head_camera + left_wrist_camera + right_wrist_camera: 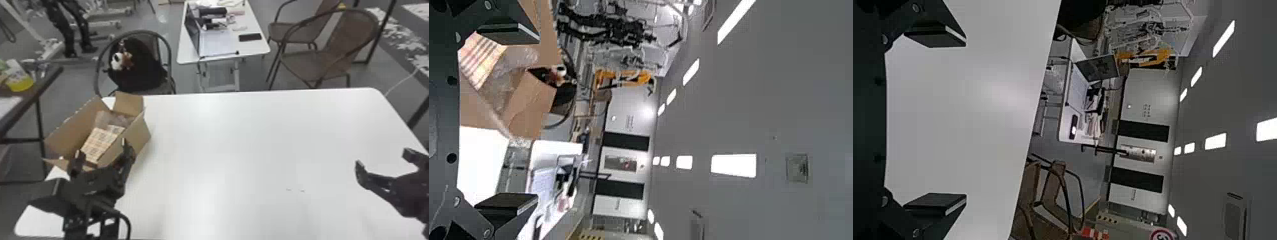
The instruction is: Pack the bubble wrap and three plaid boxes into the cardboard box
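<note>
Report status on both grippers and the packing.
Left gripper open at cardboard box's near end. Right gripper open over table. Bubble wrap, plaid boxes inside. Left gripper crowds near flap.

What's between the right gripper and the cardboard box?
Bare white tabletop, as the head view shows: it runs from the open right gripper to the cardboard box at the table's left side.

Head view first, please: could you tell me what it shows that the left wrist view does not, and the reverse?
Head view: the open right gripper over the table's right side, and a yellow container at far left.
Left wrist view: ceiling lights.
Both: the cardboard box, with plaid boxes and bubble wrap inside, the open left gripper and the white table.
</note>
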You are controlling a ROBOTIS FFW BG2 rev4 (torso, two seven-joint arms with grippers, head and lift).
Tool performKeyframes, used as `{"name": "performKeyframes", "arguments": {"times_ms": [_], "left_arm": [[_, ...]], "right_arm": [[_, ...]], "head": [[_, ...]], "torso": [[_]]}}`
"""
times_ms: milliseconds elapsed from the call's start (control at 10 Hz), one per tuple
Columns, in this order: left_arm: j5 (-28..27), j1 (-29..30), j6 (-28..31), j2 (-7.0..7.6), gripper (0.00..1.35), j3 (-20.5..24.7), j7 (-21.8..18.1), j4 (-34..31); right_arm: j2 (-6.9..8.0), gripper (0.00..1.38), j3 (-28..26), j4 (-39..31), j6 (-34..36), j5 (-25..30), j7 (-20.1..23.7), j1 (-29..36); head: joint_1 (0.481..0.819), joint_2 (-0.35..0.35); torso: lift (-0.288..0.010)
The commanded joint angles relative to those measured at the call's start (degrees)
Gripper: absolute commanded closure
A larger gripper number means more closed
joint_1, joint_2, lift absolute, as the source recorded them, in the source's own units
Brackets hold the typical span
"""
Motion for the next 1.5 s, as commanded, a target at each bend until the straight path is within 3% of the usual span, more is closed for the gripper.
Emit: {"name": "performKeyframes", "arguments": {"times_ms": [0, 300, 600, 1000, 1200, 1400], "left_arm": [[-0.9, 5.8, -1.4, -0.33, 0.18, -3.6, -0.3, -0.1], [-6.2, 10.7, -2.5, -0.33, 0.18, -8.0, -3.0, 0.9], [-9.5, 14.4, -3.9, -0.33, 0.18, -9.4, -2.2, 2.0], [-8.9, 13.3, -4.1, -0.33, 0.18, -10.1, -1.9, 2.8], [-8.1, 13.3, -4.1, -0.33, 0.18, -10.3, -1.8, 3.1], [-8.3, 13.0, -4.8, -0.33, 0.18, -10.4, -1.4, 3.5]], "right_arm": [[2.40, 0.19, 0.1, -0.2, -2.4, -0.1, -0.2, 2.2], [2.58, 0.19, 0.2, -1.6, -2.6, -1.0, -0.4, 5.3], [2.67, 0.19, 0.2, -2.6, -2.7, -2.1, -1.2, 10.1], [2.75, 0.19, 0.3, -3.1, -2.8, -1.0, -1.2, 10.0], [4.07, 0.19, 0.5, -2.6, -4.7, -0.7, -2.6, 10.7], [4.07, 0.19, 0.6, -1.9, -7.2, -0.5, -2.8, 10.6]], "head": [[0.695, 0.119], [0.695, 0.054], [0.695, 0.006], [0.695, -0.013], [0.695, -0.015], [0.695, -0.014]], "torso": [[-0.092], [-0.092], [-0.092], [-0.092], [-0.092], [-0.092]]}}
